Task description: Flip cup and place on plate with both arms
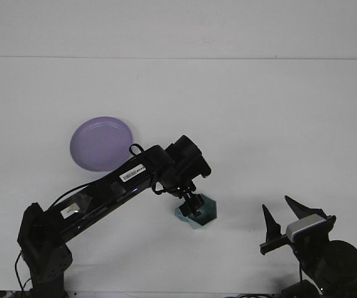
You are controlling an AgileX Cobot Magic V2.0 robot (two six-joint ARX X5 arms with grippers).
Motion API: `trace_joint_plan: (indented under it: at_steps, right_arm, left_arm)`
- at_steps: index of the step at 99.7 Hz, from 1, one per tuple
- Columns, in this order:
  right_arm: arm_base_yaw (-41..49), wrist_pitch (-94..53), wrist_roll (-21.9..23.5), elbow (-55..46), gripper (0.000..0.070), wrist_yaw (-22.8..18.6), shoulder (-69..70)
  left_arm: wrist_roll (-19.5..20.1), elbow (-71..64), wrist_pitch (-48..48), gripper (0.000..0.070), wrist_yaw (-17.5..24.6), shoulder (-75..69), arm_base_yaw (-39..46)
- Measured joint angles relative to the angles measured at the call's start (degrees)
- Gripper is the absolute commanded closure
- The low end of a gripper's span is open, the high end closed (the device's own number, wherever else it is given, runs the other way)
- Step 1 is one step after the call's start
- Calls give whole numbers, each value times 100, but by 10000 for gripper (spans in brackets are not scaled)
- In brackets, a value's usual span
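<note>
White tabletop (259, 124) noted across nearly the whole frame, meeting a pale wall along a faint horizontal line near the top.

Purple plate (101, 143) found left of centre, flat on the table, rim raised slightly. Nothing seen in it. Lower right edge passed close to by the left arm's cable, not visibly touched.

Teal cup (200, 212) found just below centre, hexagonal in outline, mouth turned toward the camera. Interior appeared empty, though partly blocked by the gripper. Small handle or lug seen on its left side. Well apart from the plate, down and to the right of it.

Left arm (103, 192) observed running from its base at lower left diagonally up and right, white label on the forearm. Left gripper (192, 207) pointed down at the cup's left rim, fingertips at or inside the mouth. Could not tell whether the fingers were apart or together, nor whether the rim was clamped: dark fingers merged against the dark wrist and the cup wall.

Right gripper (285, 217) seen at lower right, pointing upward, two fingers clearly spread with bare table visible between them. Nothing held. Well apart from the cup, to its right. Pale camera module mounted just below the fingers.
</note>
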Motion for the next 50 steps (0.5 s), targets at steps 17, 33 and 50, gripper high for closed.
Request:
trace_joint_plan:
  at_steps: [17, 33, 50]
  right_arm:
    - [0, 0, 0, 0, 285, -9, 0]
    - [0, 0, 0, 0, 285, -11, 0]
    - [0, 0, 0, 0, 285, -9, 0]
  left_arm:
    - [15, 0, 153, 318, 0, 101, -13]
    - [15, 0, 170, 503, 0, 291, -26]
    - [17, 0, 260, 689, 0, 330, -76]
